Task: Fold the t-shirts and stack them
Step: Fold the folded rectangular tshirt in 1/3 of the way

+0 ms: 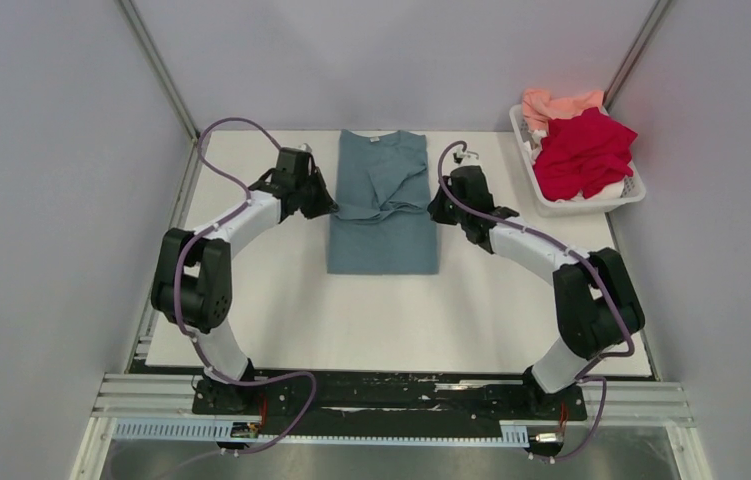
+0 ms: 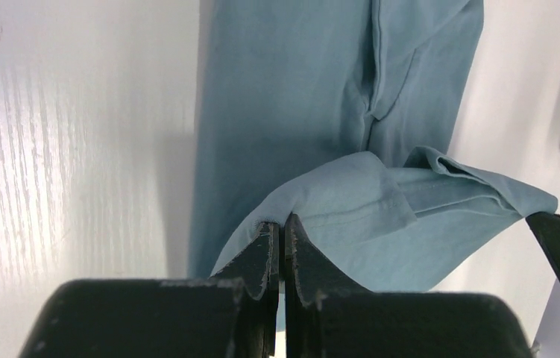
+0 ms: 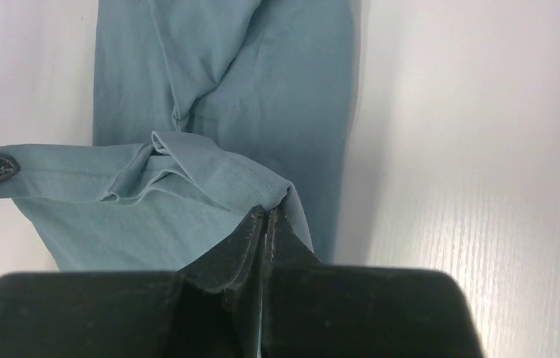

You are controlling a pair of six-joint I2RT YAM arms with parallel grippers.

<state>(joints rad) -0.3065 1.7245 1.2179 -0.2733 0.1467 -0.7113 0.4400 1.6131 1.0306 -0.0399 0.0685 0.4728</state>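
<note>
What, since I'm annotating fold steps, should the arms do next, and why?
Probably open the left pincer and right pincer together, to let the cloth go: each is shut on a side edge of the teal t-shirt, and the cloth between them sags in a crease.

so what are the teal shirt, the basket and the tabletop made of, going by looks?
The teal t-shirt: soft matte knit, likely cotton; it drapes and creases, with stitched hems. The basket: white moulded plastic, slotted walls, slight sheen. The table: white laminate or painted board, faint wood grain, semi-gloss.
</note>
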